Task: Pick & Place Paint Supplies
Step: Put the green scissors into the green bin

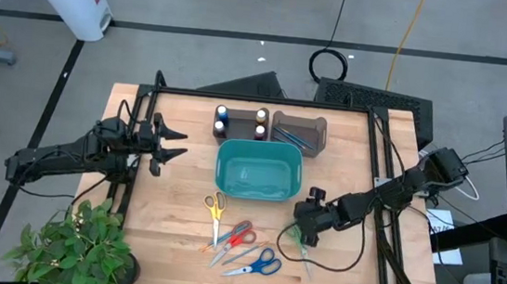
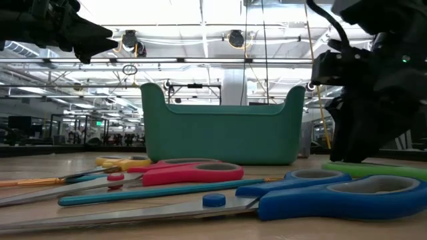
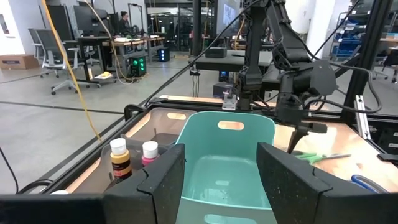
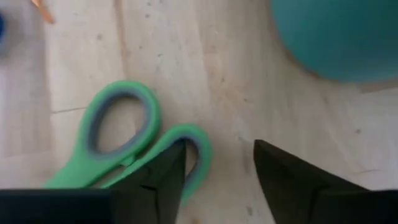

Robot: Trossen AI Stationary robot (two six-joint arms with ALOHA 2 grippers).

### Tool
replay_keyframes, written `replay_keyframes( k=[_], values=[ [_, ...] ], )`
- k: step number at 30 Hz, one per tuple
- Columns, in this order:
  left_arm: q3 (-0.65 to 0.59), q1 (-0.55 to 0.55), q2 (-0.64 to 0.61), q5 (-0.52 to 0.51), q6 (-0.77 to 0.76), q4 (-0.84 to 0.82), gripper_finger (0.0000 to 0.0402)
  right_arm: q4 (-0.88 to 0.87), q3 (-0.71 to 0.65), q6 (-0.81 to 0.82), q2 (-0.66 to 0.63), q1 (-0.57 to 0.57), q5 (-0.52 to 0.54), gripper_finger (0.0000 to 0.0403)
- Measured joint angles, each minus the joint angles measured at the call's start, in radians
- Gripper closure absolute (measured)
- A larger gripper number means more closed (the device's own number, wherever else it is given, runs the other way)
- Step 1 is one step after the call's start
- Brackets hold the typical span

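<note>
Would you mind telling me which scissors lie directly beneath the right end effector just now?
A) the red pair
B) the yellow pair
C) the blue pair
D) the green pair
D: the right wrist view shows the green scissors on the wood beneath the open right end effector, beside the teal bin.

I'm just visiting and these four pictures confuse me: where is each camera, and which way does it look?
High view: above the table, looking straight down on the teal plastic bin, both dark arms either side.
Low view: at tabletop height, looking across red-handled scissors and blue-handled scissors to the bin.
Left wrist view: on the left arm, facing the bin past its open left gripper; the other arm shows beyond.
Right wrist view: on the right arm, looking down at green-handled scissors by the open right gripper.
All four show the bin.
</note>
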Motion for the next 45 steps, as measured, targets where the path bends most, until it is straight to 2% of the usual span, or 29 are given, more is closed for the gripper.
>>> replay_keyframes(
  k=[5, 9, 17, 25, 35, 40, 45],
  values=[
    [0.0, 0.0, 0.0, 0.0, 0.0, 0.0, 0.0194, -0.047, 0.001, -0.021, -0.053, -0.02, -0.138, 0.018],
    [0.0, 0.0, 0.0, 0.0, 0.0, 0.0, 0.0194, -0.099, 0.002, 0.016, -0.07, -0.017, -0.138, 0.0181],
    [0.0, 0.0, 0.0, 0.0, 0.0, 0.0, 0.0195, -0.011, 0.003, 0.087, 0.01, 0.009, -0.101, 0.021],
    [0.0, 0.0, 0.0, 0.0, 0.0, 0.0, 0.0194, -0.086, 0.007, 0.17, 0.067, 0.009, -0.047, 0.0262],
    [0.0, 0.0, 0.0, 0.0, 0.0, 0.0, 0.0194, -0.075, 0.004, 0.207, 0.068, 0.013, 0.002, 0.0386],
    [0.0, 0.0, 0.0, 0.0, 0.0, 0.0, 0.0195, -0.05, 0.003, 0.181, 0.068, 0.018, 0.022, 0.0384],
    [0.0, 0.0, 0.0, 0.0, 0.0, 0.0, 0.0194, 0.034, -0.002, 0.081, 0.031, 0.025, 0.045, 0.0393]
  ],
)
